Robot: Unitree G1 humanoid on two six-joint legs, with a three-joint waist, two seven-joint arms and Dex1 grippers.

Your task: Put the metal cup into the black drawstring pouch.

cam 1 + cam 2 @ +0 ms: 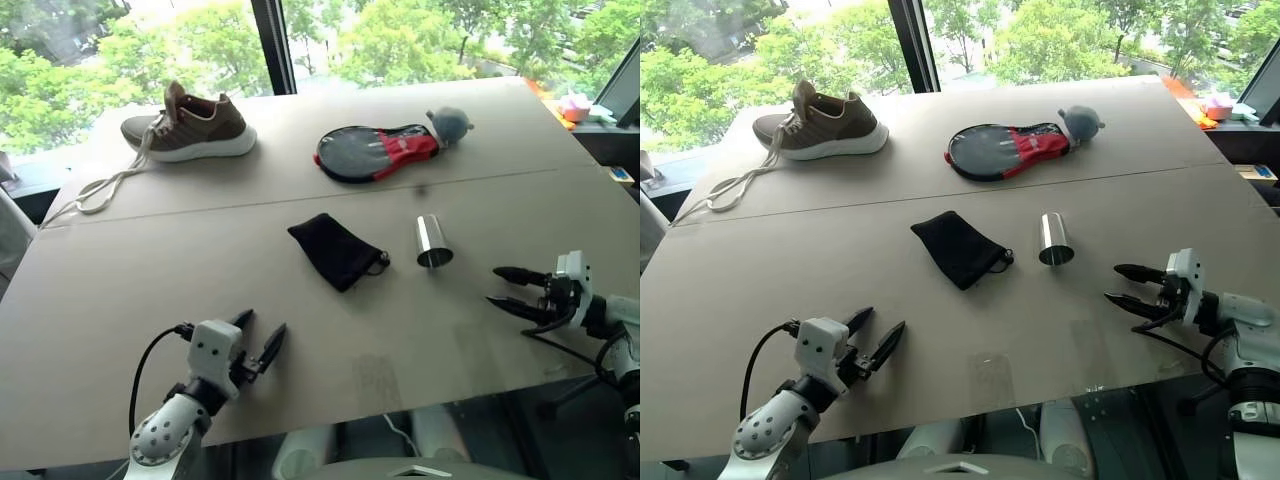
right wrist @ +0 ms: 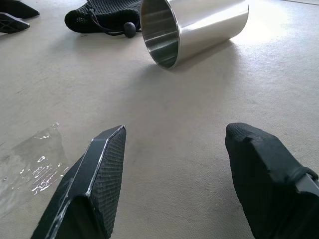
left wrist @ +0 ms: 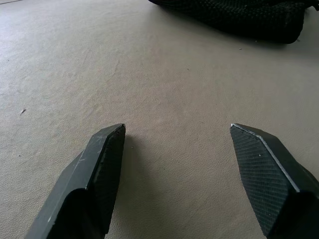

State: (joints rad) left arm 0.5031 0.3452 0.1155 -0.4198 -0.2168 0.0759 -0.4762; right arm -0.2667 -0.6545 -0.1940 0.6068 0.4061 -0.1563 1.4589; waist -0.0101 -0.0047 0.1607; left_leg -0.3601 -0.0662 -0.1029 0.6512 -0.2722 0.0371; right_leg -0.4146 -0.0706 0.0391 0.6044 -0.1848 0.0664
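With both grippers released, the right gripper (image 1: 518,291) is standing still to the right of the metal cup (image 1: 433,242) at frame center, beside the black drawstring pouch (image 1: 334,249), while the left gripper (image 1: 256,337) is waiting lower left, the grasp likely coming next.

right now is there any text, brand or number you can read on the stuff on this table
No legible text.
metal cup: smooth and unmarked.
black drawstring pouch: plain fabric, nothing printed on it.
brown sneaker: no brand mark can be made out.
black-and-red paddle case: any print is too small to read.
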